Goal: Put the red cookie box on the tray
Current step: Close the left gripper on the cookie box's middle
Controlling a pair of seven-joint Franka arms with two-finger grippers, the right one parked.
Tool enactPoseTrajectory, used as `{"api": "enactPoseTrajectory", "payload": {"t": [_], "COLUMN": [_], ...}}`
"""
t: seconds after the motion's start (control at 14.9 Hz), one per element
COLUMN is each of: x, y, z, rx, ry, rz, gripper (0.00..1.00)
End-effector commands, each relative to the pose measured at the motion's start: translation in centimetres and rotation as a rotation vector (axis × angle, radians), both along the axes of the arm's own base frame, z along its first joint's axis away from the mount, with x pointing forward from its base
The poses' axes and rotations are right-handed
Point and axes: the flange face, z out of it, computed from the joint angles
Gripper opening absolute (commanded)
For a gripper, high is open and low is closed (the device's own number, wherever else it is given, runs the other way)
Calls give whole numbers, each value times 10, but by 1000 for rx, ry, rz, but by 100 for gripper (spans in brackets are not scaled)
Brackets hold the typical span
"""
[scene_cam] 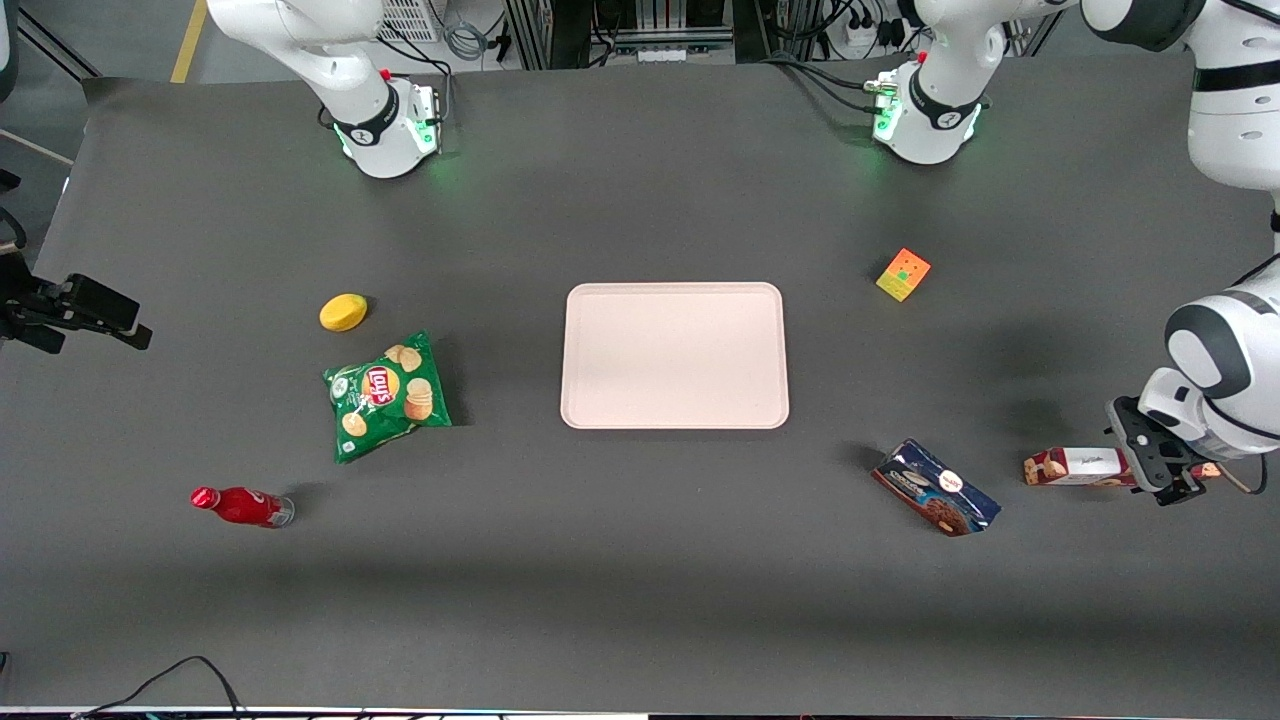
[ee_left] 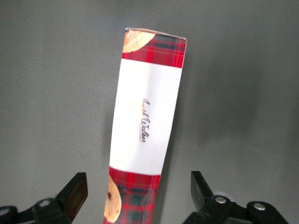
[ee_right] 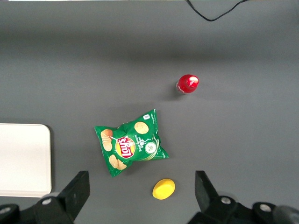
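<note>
The red cookie box (scene_cam: pixel 1075 466) lies flat on the dark table toward the working arm's end, its white label panel facing up. In the left wrist view the red cookie box (ee_left: pixel 145 126) runs lengthwise between the fingers. My gripper (scene_cam: pixel 1163 478) hangs over the box near one end, and my gripper (ee_left: pixel 138 186) is open, with a gap between each finger and the carton. The pale pink tray (scene_cam: pixel 675 355) sits in the middle of the table with nothing on it; the tray's (ee_right: pixel 23 158) corner also shows in the right wrist view.
A dark blue cookie package (scene_cam: pixel 935 487) lies between the box and the tray. A coloured cube (scene_cam: pixel 903 274) sits farther from the front camera. Toward the parked arm's end are a green chips bag (scene_cam: pixel 388 395), a yellow lemon (scene_cam: pixel 343 312) and a red bottle (scene_cam: pixel 240 505).
</note>
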Motion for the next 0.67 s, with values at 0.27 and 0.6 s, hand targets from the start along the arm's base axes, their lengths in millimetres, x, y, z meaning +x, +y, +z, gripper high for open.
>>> {"api": "enactPoseTrajectory", "payload": {"t": [0.27,0.6], "x": [5,6], "y": [5,5], "z": [-10,-13], "rx": [-5,1], "ry": [-22,-37], "rz": [-24,-25], "gripper": [90,44]}}
